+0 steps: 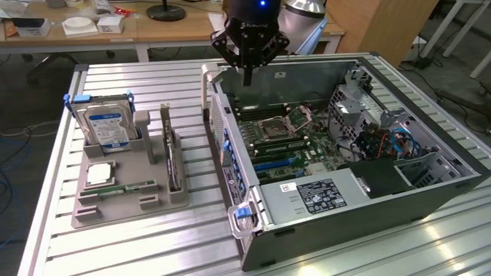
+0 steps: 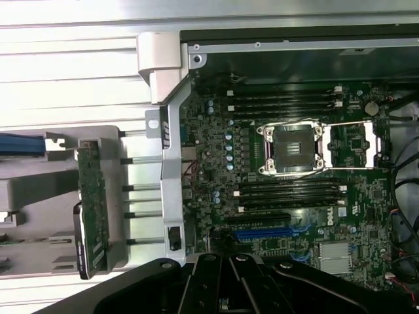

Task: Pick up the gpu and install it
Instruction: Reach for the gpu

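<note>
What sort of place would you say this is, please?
Probably a robotics lab for computer assembly: an open computer case sits on a slotted metal table, a grey fixture beside it holds a hard drive and the gpu, and wooden desks stand behind.

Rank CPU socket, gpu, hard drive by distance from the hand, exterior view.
1. CPU socket: inside the open case, closest to the hand.
2. gpu: upright in the tray, exterior view's left.
3. hard drive: tray's far left.
</note>
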You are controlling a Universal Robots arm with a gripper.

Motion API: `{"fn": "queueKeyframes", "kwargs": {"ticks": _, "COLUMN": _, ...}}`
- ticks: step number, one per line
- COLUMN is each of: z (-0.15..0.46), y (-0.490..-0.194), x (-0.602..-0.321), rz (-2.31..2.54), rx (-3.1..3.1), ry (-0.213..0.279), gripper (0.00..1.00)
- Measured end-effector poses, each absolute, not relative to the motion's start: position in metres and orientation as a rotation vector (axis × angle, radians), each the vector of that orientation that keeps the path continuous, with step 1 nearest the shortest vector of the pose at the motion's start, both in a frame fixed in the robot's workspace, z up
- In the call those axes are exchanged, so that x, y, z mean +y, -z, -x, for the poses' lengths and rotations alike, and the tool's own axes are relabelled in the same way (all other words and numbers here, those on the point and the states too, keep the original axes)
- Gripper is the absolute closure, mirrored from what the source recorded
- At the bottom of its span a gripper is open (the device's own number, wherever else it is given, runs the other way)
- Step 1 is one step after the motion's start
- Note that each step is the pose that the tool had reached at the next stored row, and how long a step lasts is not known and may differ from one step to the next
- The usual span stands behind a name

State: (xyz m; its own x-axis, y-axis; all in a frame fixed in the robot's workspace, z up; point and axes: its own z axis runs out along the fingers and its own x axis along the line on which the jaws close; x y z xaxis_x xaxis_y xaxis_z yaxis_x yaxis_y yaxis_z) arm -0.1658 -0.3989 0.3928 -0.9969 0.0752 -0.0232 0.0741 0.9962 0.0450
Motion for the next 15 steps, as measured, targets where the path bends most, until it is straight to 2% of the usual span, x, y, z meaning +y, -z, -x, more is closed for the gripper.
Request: {"fn": "queueKeyframes", "kwargs": {"ticks": 15, "z": 0.183, "y": -0.393, "x": -0.399, "rz": -0.117, "rx": 3.114, "ry": -0.069, "gripper": 0.90}}
